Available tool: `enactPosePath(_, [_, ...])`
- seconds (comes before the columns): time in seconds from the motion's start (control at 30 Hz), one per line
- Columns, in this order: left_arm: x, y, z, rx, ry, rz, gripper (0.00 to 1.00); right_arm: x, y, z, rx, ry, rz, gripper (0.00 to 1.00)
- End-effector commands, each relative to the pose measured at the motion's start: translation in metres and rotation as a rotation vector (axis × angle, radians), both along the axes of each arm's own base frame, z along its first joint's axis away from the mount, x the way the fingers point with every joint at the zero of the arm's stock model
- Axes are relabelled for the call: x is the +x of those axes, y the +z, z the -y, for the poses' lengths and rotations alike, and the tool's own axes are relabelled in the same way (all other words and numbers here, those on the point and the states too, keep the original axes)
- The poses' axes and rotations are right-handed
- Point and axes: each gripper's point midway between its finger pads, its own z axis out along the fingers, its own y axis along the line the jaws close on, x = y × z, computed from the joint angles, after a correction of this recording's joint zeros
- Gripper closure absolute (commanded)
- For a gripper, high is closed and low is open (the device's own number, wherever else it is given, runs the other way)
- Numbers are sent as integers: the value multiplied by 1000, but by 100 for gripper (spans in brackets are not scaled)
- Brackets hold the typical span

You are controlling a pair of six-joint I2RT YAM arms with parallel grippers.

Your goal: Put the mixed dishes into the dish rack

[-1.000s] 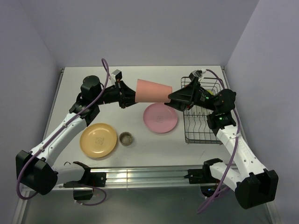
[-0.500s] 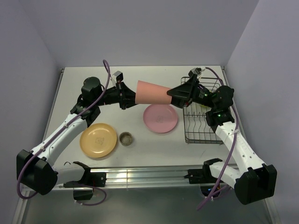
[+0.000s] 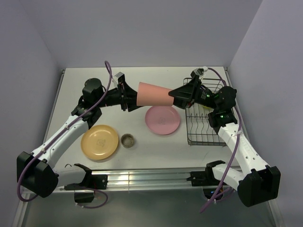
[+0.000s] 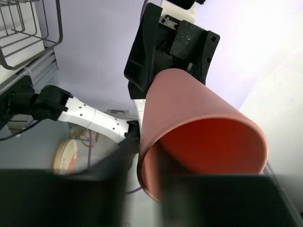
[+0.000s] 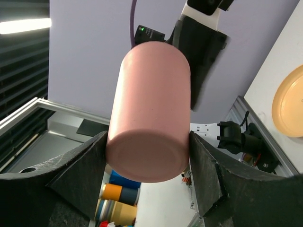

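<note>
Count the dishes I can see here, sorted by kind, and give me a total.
Plates: 2, a pink plate and an orange plate
Tumblers: 1, the tumbler, held up in the air
Small cups: 1, the small cup
Total: at least 5, with a yellow-green dish in the rack; the arm hides part of the rack.

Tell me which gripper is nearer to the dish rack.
Right. The right gripper sits just left of the dish rack, fingers around the salmon tumbler at its base; the left gripper is letting go of the tumbler's rim, farther left.
</note>
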Motion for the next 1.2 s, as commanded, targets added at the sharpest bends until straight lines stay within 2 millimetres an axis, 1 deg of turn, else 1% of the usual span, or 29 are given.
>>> enactPosePath(0.0, [-11, 13, -3, -22, -20, 49, 50, -9, 24, -1, 12, 8, 100, 100])
enactPosePath(0.03, [-9, 8, -4, 1, -5, 36, 10, -7, 22, -1, 0, -4, 94, 100])
enactPosePath(0.07, [-3, -6, -7, 68, 35, -9, 6, -8, 23, 0, -5, -14, 100, 100])
enactPosePath(0.1, [0, -16, -11, 111, 60, -43, 3, -7, 24, 1, -14, -25, 102, 100])
enactPosePath(0.13, [4, -26, -16, 152, 91, -80, 1, -2, 14, 1, -55, -43, 78, 100])
enactPosePath(0.17, [6, -48, -32, 236, 145, -163, 1, 1, 10, 3, -82, -74, 69, 100])
enactPosePath(0.2, [16, -59, -45, 293, 237, -190, 1, 5, 16, 7, -107, -108, 84, 100])
enactPosePath(0.23, [20, -70, -58, 341, 303, -226, 1, 10, -2, 10, -186, -132, 57, 100])
enactPosePath(0.27, [18, -80, -84, 403, 391, -274, 1, 18, -9, 14, -232, -177, 40, 100])
enactPosePath(0.3, [26, -89, -102, 469, 501, -285, 1, 23, 3, 22, -263, -224, 70, 100])
enactPosePath(0.33, [26, -94, -115, 518, 555, -295, 1, 26, -16, 29, -356, -248, 30, 100])
enactPosePath(0.37, [27, -89, -126, 569, 594, -250, 1, 35, -27, 36, -413, -276, -3, 100])
enactPosePath(0.4, [26, -98, -137, 643, 635, -258, 1, 47, -14, 48, -472, -370, 18, 100])
enactPosePath(0.43, [28, -98, -141, 667, 643, -236, 1, 46, -40, 64, -613, -393, -51, 100])
enactPosePath(0.47, [29, -96, -143, 690, 639, -198, 1, 59, -58, 75, -716, -422, -110, 100])
enactPosePath(0.5, [31, -95, -142, 690, 635, -180, 1, 75, -48, 102, -853, -561, -59, 100])
enactPosePath(0.53, [31, -94, -141, 685, 627, -168, 1, 69, -64, 117, -961, -575, -147, 100])
enactPosePath(0.57, [31, -98, -140, 689, 615, -157, 2, 79, -76, 129, -1045, -597, -187, 100])
enactPosePath(0.6, [31, -100, -140, 697, 610, -155, 4, 86, -68, 151, -1142, -690, -163, 100])
enactPosePath(0.63, [30, -103, -140, 706, 605, -154, 5, 85, -74, 160, -1199, -698, -191, 100])
enactPosePath(0.67, [28, -109, -140, 729, 589, -142, 6, 91, -76, 168, -1246, -719, -205, 100])
enactPosePath(0.73, [26, -115, -144, 771, 585, -131, 8, 94, -83, 185, -1341, -752, -232, 100])
enactPosePath(0.87, [17, -134, -149, 895, 529, -92, 9, 102, -112, 195, -1443, -725, -297, 100])
enactPosePath(0.93, [13, -140, -150, 927, 506, -81, 10, 104, -124, 198, -1474, -711, -311, 100])
enactPosePath(0.97, [11, -145, -152, 953, 500, -71, 11, 102, -136, 203, -1512, -704, -337, 100])
enactPosePath(1.03, [8, -148, -151, 977, 487, -55, 11, 107, -145, 206, -1535, -705, -329, 100])
enactPosePath(1.07, [7, -149, -151, 987, 481, -47, 11, 105, -156, 207, -1554, -689, -341, 100])
enactPosePath(1.13, [7, -149, -151, 1001, 480, -32, 12, 109, -164, 208, -1567, -683, -341, 100])
enactPosePath(1.17, [6, -149, -149, 1008, 471, -22, 12, 110, -173, 207, -1578, -666, -355, 100])
